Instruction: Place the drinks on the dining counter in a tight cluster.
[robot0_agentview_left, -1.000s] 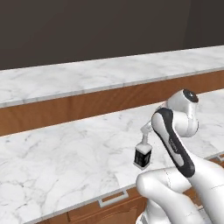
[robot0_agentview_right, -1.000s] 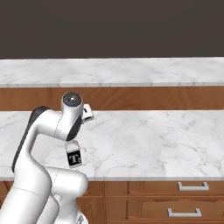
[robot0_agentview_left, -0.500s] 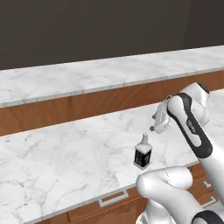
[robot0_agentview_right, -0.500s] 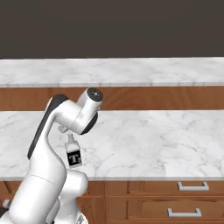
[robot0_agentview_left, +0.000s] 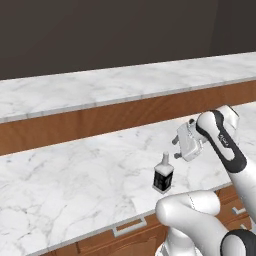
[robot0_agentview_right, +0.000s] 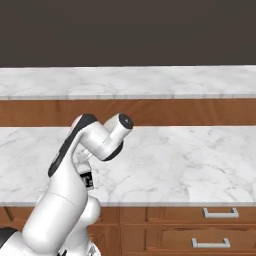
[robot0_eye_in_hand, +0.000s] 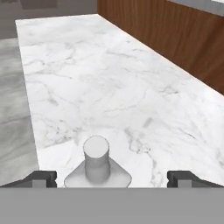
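A small dark square bottle with a pale neck stands upright on the near marble counter. My gripper hovers just above and to the right of it, jaws open and holding nothing. In the hand view the bottle's pale cap rises low between the two fingertips, and the gripper is wide open around it without touching. From the right base view my arm hides most of the bottle. The dining counter, a white marble slab over brown wood panels, runs behind.
The near counter has drawers with silver handles below its front edge. The dining counter stands higher, its wood side panel forming a wall along the near counter's back. Grey floor lies beyond the counter's edge.
The hand has come round to the bottle's right side, as the arm swung right. The bottle stays where it stood. The jaws remain open.
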